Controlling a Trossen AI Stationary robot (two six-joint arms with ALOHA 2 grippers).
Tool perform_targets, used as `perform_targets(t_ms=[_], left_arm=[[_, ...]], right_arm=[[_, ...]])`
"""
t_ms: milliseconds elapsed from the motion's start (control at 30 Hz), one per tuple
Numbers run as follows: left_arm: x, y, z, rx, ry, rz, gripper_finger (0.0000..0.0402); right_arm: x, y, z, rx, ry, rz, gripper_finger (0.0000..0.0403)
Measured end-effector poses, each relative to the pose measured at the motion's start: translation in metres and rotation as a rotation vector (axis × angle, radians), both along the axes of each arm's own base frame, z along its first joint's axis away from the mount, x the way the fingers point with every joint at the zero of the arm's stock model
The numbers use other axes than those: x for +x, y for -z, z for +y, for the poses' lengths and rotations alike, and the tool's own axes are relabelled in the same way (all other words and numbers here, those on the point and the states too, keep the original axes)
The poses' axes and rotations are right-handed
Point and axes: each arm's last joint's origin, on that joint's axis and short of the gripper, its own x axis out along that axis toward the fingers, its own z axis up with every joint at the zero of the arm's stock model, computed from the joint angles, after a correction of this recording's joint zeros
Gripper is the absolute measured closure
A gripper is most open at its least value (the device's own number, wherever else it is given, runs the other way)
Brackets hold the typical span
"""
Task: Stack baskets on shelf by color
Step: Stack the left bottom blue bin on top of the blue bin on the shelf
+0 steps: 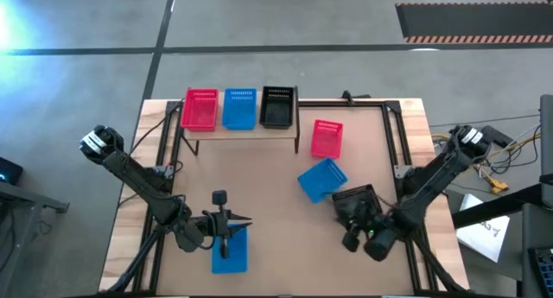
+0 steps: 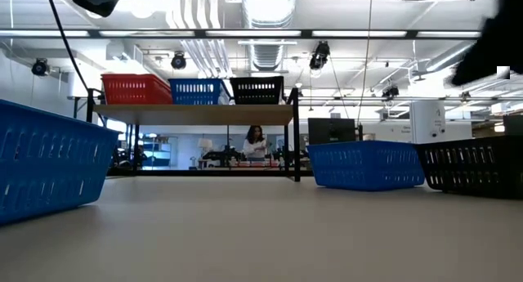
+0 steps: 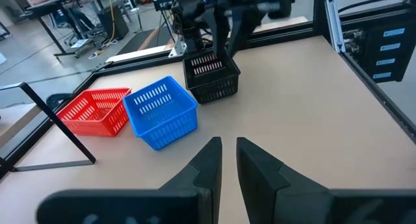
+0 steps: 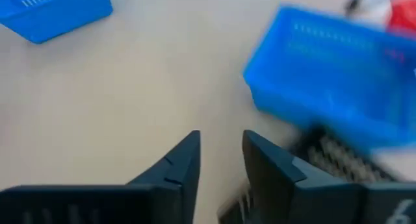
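Shelf [image 1: 238, 132] sits at the table's far edge with three baskets in a row on top: red basket [image 1: 200, 109], blue basket [image 1: 239, 108], black basket [image 1: 278, 106]. Low view shows the same row from the side, red [image 2: 136, 89], blue [image 2: 196, 91], black [image 2: 257, 90].

Loose on the tabletop [image 1: 276, 212]: a second red basket [image 1: 326, 138] right of the shelf, a tilted blue basket [image 1: 322, 179] just nearer than it, a black basket [image 1: 354, 200] under the right arm, and another blue basket [image 1: 230, 249] at the near edge under the left arm.

Left gripper [image 1: 226, 222] is well above that near blue basket, arm stretched in from the left; its wrist view shows the fingers [image 3: 208, 162] nearly closed with a thin gap, holding nothing.

Right gripper [image 1: 352, 237] hangs just beside the black basket, arm bent in from the right; fingers [image 4: 185, 159] slightly apart, empty.

Left wrist view shows the right arm standing over the black basket [image 3: 209, 78]. A person [image 2: 254, 143] shows only in the low view, behind the shelf.
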Motion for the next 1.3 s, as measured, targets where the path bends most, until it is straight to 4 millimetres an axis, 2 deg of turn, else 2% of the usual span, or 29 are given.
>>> perform_targets(t_ms=[100, 233, 400, 500, 567, 700, 833, 933, 1033, 1167, 1300], left_arm=[[0.001, -0.002, 0.000, -0.013, 0.000, -0.015, 0.0371], [0.002, -0.005, -0.002, -0.022, 0.000, -0.024, 0.0371], [-0.008, -0.024, -0.013, 0.030, 0.047, 0.047, 0.0371], [-0.019, -0.038, -0.021, 0.017, 0.097, 0.174, 0.0371], [-0.022, -0.046, -0.026, -0.075, 0.135, 0.279, 0.0371], [-0.013, -0.056, -0.043, -0.253, 0.223, 0.422, 0.0371], [-0.005, -0.051, -0.071, -0.318, 0.360, 0.546, 0.0371], [-0.001, -0.040, -0.087, -0.342, 0.345, 0.579, 0.0371], [0.008, -0.018, -0.096, -0.383, 0.276, 0.611, 0.0371], [0.023, 0.003, -0.094, -0.381, 0.283, 0.713, 0.0361], [0.027, 0.006, -0.090, -0.430, 0.370, 0.815, 0.0319]], right_arm=[[0.026, 0.005, -0.003, -0.110, -0.029, -0.013, 0.0266], [0.063, 0.003, -0.016, -0.200, -0.007, 0.039, 0.0242], [0.098, 0.000, -0.026, -0.220, -0.074, 0.142, 0.0228], [0.110, 0.005, -0.026, -0.251, -0.109, 0.178, 0.0228], [0.116, 0.009, -0.022, -0.267, -0.118, 0.192, 0.0231], [0.128, 0.012, -0.015, -0.279, -0.130, 0.193, 0.0238], [0.136, 0.012, -0.011, -0.291, -0.145, 0.193, 0.0244], [0.134, 0.011, -0.009, -0.291, -0.152, 0.191, 0.0249], [0.128, 0.012, -0.007, -0.304, -0.172, 0.205, 0.0253], [0.119, 0.013, -0.002, -0.320, -0.200, 0.229, 0.0257], [0.110, 0.017, 0.004, -0.321, -0.212, 0.244, 0.0257]])
